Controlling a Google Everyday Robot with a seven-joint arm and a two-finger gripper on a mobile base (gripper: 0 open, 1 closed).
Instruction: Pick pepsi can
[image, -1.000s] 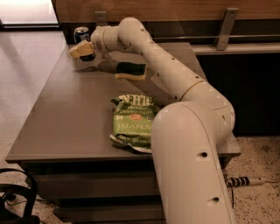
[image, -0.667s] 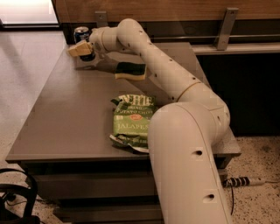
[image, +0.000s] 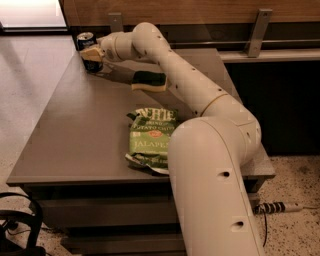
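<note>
The pepsi can (image: 85, 41), dark blue with a silver top rim, stands upright at the far left corner of the grey table (image: 75, 135). My gripper (image: 93, 54) is at the end of the long cream arm, right up against the can's near right side, and it covers the can's middle. Whether it holds the can does not show.
A green jalapeño chip bag (image: 151, 137) lies flat near the table's middle front. A dark green and yellow sponge (image: 149, 80) lies just under my forearm. A wooden wall with metal brackets (image: 257, 31) runs behind the table. Cables (image: 277, 207) lie on the floor at right.
My gripper has moved slightly left and down, closer onto the can. The can appears a little further left than before. The bag and sponge have not moved.
</note>
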